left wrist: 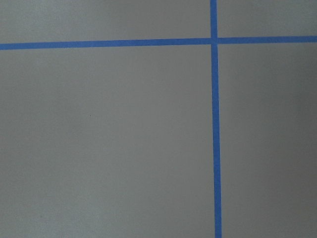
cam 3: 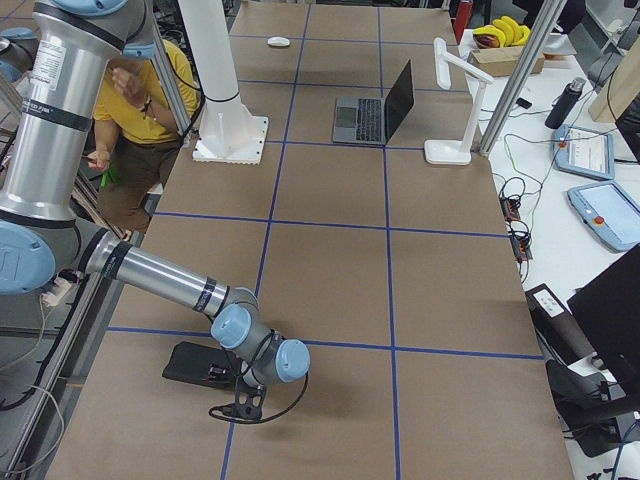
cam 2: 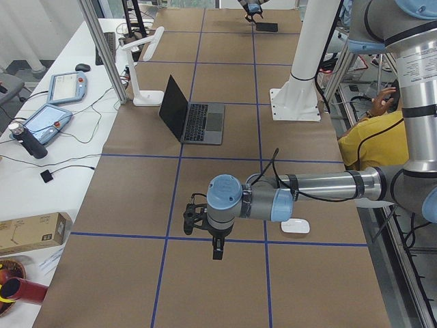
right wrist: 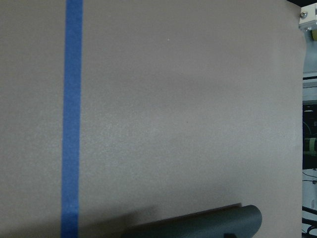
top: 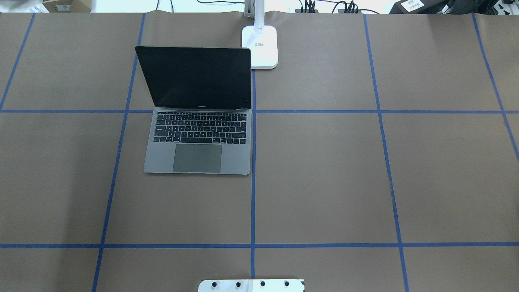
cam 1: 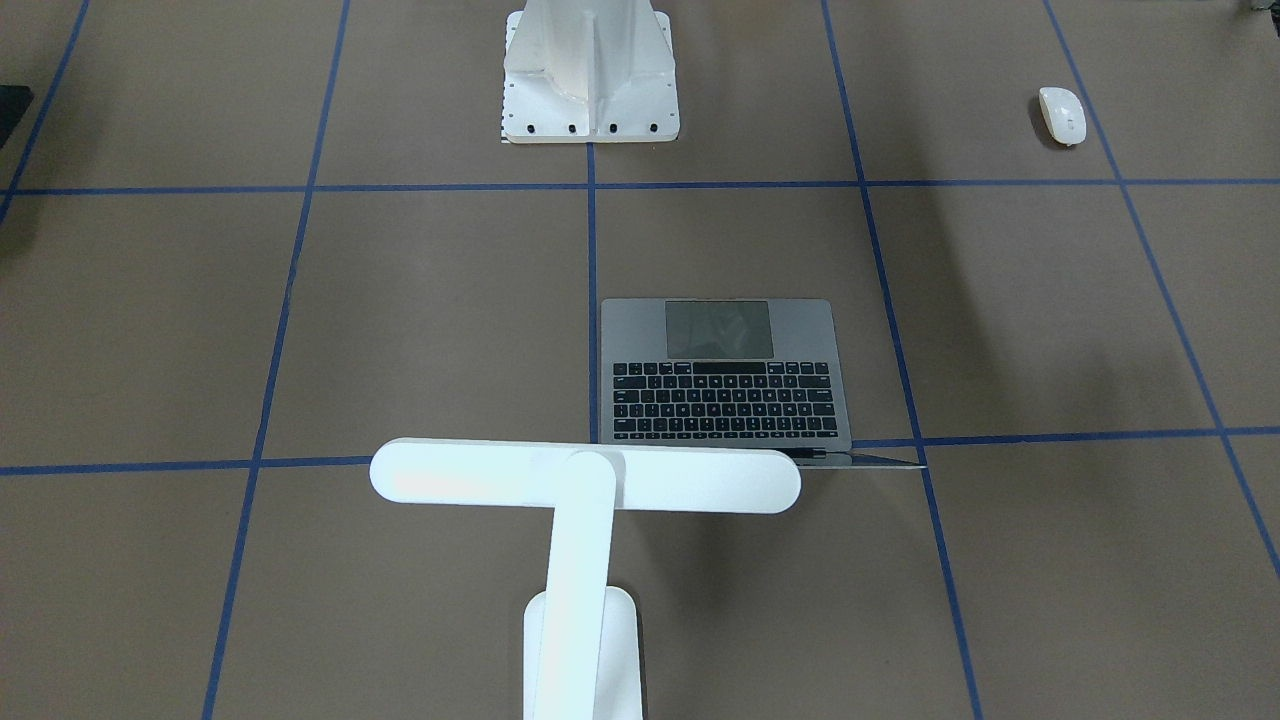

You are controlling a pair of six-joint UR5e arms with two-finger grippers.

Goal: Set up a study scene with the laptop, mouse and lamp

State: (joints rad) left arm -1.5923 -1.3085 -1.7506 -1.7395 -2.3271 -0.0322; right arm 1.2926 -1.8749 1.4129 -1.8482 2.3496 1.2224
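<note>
Looking for the mouse (cam 1: 1061, 115): sits near left gripper (cam 2: 215, 242), on its robot side, long axis running robot-to-operator, well apart from laptop (top: 197, 121). Fingers are released, not clenched.

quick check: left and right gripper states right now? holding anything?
Left gripper: open, holding nothing; it shows only in a side view.
Right gripper: part open, holding nothing; it shows only in side views, next to the black pad.

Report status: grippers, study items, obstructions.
Left gripper open, right gripper part open. Laptop open, lamp at its far corner. Mouse apart, near left gripper. Black pad beside right gripper.
</note>
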